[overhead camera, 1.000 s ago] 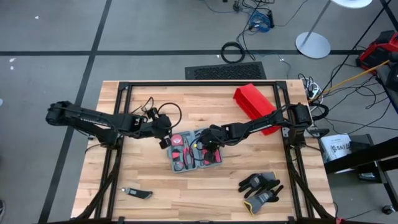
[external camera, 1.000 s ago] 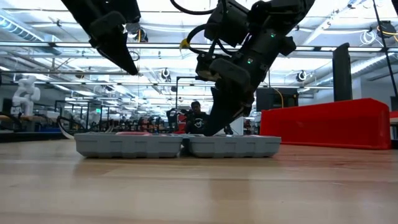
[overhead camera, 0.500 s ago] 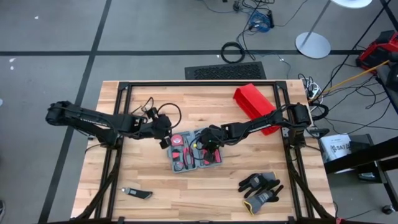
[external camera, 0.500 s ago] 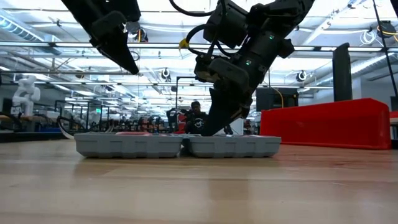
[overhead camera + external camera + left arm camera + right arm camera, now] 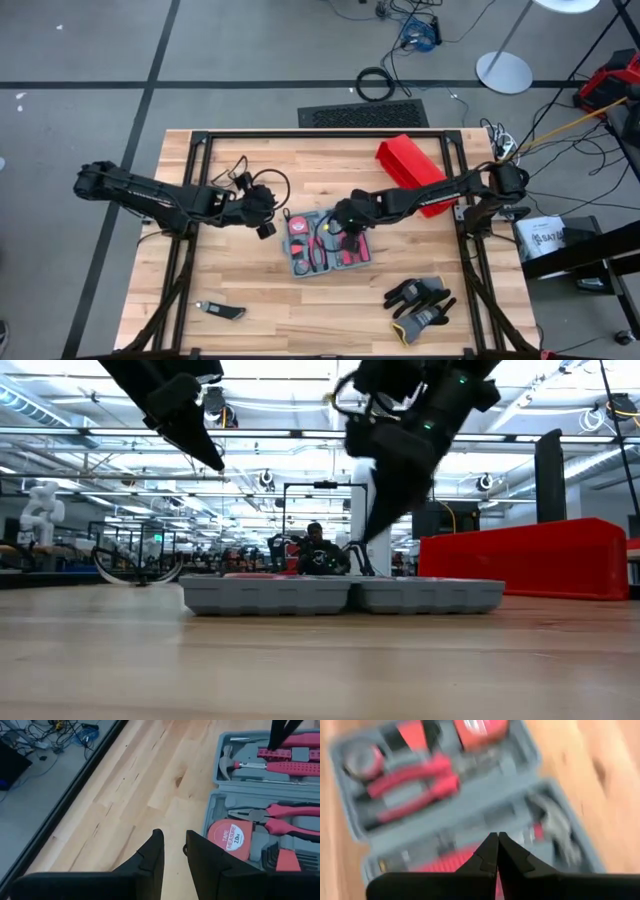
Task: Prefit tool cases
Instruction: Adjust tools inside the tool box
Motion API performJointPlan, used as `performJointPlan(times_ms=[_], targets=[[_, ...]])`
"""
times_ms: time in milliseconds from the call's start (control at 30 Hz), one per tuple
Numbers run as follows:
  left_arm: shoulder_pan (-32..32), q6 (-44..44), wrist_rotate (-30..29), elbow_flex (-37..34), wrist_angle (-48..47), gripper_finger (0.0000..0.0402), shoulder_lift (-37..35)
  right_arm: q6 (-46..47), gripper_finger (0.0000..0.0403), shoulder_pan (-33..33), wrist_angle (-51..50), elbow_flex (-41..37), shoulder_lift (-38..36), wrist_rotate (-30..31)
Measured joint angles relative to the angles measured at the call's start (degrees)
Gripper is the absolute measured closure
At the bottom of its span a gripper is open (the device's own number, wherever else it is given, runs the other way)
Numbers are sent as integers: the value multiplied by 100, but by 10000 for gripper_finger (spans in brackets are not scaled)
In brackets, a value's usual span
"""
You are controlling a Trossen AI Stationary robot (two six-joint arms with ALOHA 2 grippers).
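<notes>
1. While the tool case [image 5: 330, 243] lay opened flat near the middle of the worktop [image 5: 240, 160], both halves showed pink-handled tools seated in their slots: pliers [image 5: 280, 820], a tape measure [image 5: 227, 837] and a hammer [image 5: 232, 762].
2. The right end effector [image 5: 349, 232] hung over the case's right half, its fingers clenched together and grasping nothing.
3. The left end effector [image 5: 264, 224] waited just beside the case, fingers [image 5: 150, 852] parted and released, apart from it.
4. Judged from this, most slots looked filled; any further seating and closing the lid appeared left to do.
5. Farther back stood the red bin [image 5: 410, 170].
</notes>
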Motion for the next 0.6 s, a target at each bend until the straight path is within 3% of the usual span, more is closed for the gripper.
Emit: performJointPlan(times_ms=[167, 467, 600], targets=[[0, 0, -12, 0, 3, 316, 0, 422, 403, -35, -1023, 1, 241, 110], [0, 0, -101, 2, 49, 316, 0, 405, 403, -28, -933, 24, 566, 138], [0, 0, -117, 2, 53, 316, 0, 346, 403, -45, -1107, 100, 533, -220]])
